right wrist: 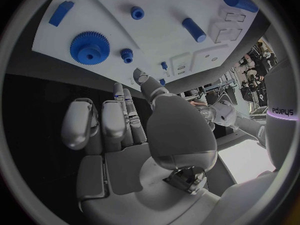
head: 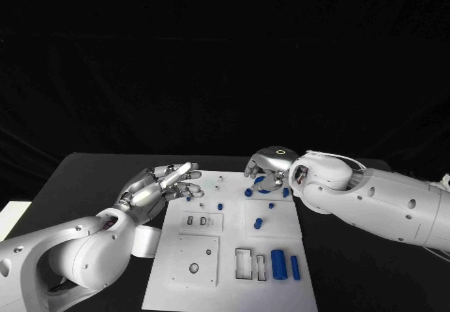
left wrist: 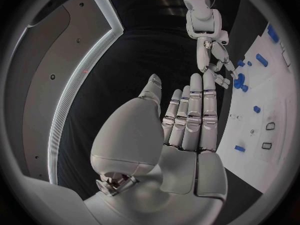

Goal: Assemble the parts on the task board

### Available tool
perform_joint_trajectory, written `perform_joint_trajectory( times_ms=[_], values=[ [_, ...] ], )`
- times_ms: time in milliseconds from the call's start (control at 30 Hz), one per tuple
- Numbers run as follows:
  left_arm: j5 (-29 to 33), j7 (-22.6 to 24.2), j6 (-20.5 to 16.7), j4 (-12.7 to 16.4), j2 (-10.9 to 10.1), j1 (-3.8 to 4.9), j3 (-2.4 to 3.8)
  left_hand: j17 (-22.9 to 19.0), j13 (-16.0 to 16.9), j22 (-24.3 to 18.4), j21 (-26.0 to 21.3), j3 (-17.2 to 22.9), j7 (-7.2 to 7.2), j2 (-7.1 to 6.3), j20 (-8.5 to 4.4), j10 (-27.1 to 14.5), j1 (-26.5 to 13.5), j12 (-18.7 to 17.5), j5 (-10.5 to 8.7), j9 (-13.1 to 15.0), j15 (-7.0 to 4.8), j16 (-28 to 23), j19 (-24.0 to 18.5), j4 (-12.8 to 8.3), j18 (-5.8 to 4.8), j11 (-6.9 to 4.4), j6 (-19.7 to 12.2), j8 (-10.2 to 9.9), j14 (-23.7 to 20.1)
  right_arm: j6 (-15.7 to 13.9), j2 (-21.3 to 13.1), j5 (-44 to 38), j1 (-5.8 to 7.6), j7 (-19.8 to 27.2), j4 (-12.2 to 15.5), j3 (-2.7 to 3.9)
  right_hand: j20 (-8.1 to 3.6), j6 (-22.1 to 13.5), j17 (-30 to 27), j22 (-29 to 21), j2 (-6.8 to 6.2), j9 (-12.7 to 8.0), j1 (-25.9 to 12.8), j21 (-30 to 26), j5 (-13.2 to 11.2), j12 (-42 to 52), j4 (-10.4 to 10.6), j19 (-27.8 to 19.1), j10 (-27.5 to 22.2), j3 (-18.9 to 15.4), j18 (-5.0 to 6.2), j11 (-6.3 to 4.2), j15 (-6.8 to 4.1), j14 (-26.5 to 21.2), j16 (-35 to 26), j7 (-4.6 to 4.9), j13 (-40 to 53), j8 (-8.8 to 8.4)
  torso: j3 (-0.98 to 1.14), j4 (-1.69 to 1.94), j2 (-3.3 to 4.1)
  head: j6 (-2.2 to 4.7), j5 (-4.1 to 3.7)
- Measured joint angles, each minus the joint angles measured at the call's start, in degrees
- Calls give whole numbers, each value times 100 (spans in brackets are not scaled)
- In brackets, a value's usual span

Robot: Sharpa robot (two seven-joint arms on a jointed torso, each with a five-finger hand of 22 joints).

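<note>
The white task board (head: 211, 276) lies mid-table. A large blue gear (head: 263, 184) sits at its far right, with a small gear (right wrist: 127, 55) beside it. My right hand (head: 270, 170) hovers just over the large gear (right wrist: 89, 47), fingers pointing down and apart, holding nothing. My left hand (head: 169, 185) floats at the board's far left edge, fingers stretched out and empty. A thick blue cylinder (head: 278, 261) and a thinner one (head: 294, 267) lie at the near right. A short blue peg (head: 258, 223) rests mid-board.
Several small blue pieces (head: 220, 207) dot the far half of the board. Rectangular slots (head: 244, 263) and a plate with a round hole (head: 194, 267) occupy the near half. Black table (head: 93, 175) surrounds the board.
</note>
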Motion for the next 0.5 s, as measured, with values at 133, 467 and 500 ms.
perform_joint_trajectory(
  times_ms=[133, 467, 500],
  values=[
    [2, -17, 1, -8, 1, 2, 0, 5, -5, 0, 0, 0, 0, 0, 0, 0, 0, 0, 0, 0, 0, 0, 0, 0, 0, 0, 0, 0, 0, 93, 34, -96, 1, -12, -15, 0, -11, 80, 49, -146, 2, 19, 2, -85, 0, 0, 32, -51, 0, 32, 0, 0, 0, 0, 50, 39, 12, 0, -4, 9, 41, 24, -5],
    [5, -60, 1, -23, -3, 3, 0, 18, -5, -1, -3, -16, 0, 0, 0, -21, 0, -23, 0, 1, 0, 0, 0, -16, -1, 20, 0, -27, 0, 270, 130, -325, -7, -54, -97, 0, -10, 156, 38, -242, 23, 32, 23, -127, 0, 0, 65, -51, 22, 65, 1, -21, 0, 0, 62, 24, 12, 0, -10, 20, 122, 7, -16],
    [5, -64, 1, -24, -4, 3, 0, 18, -5, -1, -3, -16, 0, 0, 0, -21, 0, -23, 0, 1, 0, 0, 0, -16, 0, 20, 0, -27, 0, 280, 137, -340, -9, -56, -101, 0, -10, 156, 38, -245, 25, 37, 25, -127, 0, 0, 81, -51, 22, 82, 1, -21, 0, 0, 73, 24, 12, 0, -10, 20, 129, 6, -16]
  ],
)
